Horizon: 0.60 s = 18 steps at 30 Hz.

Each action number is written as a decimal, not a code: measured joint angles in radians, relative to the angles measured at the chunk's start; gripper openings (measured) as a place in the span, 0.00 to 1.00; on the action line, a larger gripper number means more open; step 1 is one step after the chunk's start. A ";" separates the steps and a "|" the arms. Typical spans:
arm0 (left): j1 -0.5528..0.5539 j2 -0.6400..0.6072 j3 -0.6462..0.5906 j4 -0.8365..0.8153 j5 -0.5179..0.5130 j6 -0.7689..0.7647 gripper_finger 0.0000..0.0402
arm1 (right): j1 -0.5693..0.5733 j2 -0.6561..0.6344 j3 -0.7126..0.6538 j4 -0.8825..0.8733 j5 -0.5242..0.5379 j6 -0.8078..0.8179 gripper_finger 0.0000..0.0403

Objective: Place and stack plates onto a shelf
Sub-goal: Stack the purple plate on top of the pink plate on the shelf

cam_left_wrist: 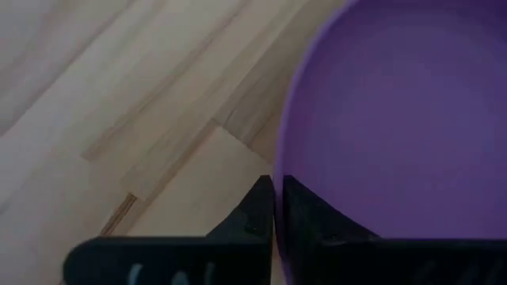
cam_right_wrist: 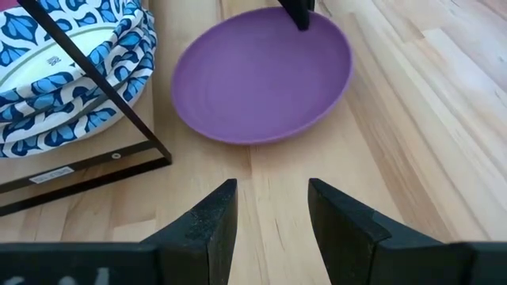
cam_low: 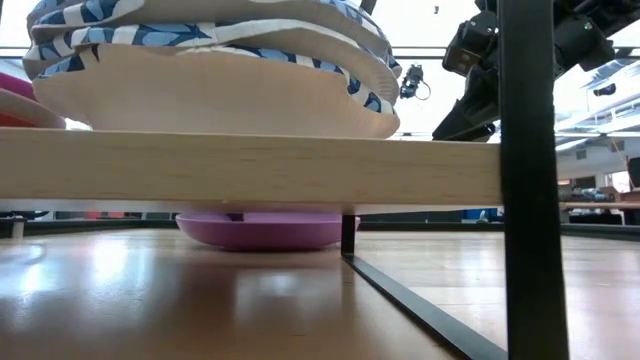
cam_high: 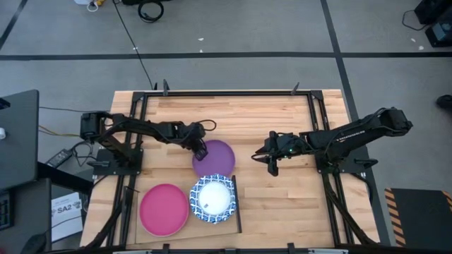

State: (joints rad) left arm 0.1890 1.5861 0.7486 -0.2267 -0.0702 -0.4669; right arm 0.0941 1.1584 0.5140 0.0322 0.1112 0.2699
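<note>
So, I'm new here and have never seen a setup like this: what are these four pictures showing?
Two robot arms work at a wooden table. One camera looks straight down, one sits at tabletop height, and one rides on each wrist. On the table lies a purple plate. The left gripper has shut on its rim; its wrist camera shows the two fingers pinching the edge. The right gripper waits open beside it, holding nothing. On the raised shelf sit a magenta plate and a stack of blue-patterned plates.
</note>
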 joint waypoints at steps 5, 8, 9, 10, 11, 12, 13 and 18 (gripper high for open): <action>0.008 -0.060 0.016 -0.046 -0.006 0.010 0.04 | 0.000 0.000 0.000 0.000 0.000 0.000 0.40; 0.022 -0.106 0.050 -0.117 -0.016 0.044 0.04 | 0.000 0.000 0.000 0.004 0.000 0.000 0.40; 0.027 -0.119 0.068 -0.150 -0.020 0.060 0.04 | 0.000 0.000 0.000 0.005 0.000 0.000 0.40; 0.032 -0.133 0.089 -0.176 -0.018 0.068 0.04 | 0.000 0.000 0.000 0.006 0.000 0.000 0.40; 0.038 -0.149 0.112 -0.209 -0.018 0.077 0.04 | 0.000 0.000 0.000 0.006 0.000 0.000 0.40; 0.042 -0.163 0.139 -0.247 -0.023 0.085 0.04 | 0.000 0.000 0.000 0.007 0.000 0.000 0.40; 0.045 -0.171 0.170 -0.275 -0.025 0.096 0.04 | 0.000 0.000 0.000 0.010 0.000 0.000 0.40; 0.055 -0.202 0.349 -0.467 -0.028 0.153 0.04 | 0.000 0.000 0.000 0.015 0.000 0.000 0.40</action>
State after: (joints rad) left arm 0.2440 1.3842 1.0978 -0.6939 -0.0983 -0.3136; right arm 0.0943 1.1584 0.5142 0.0475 0.1108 0.2703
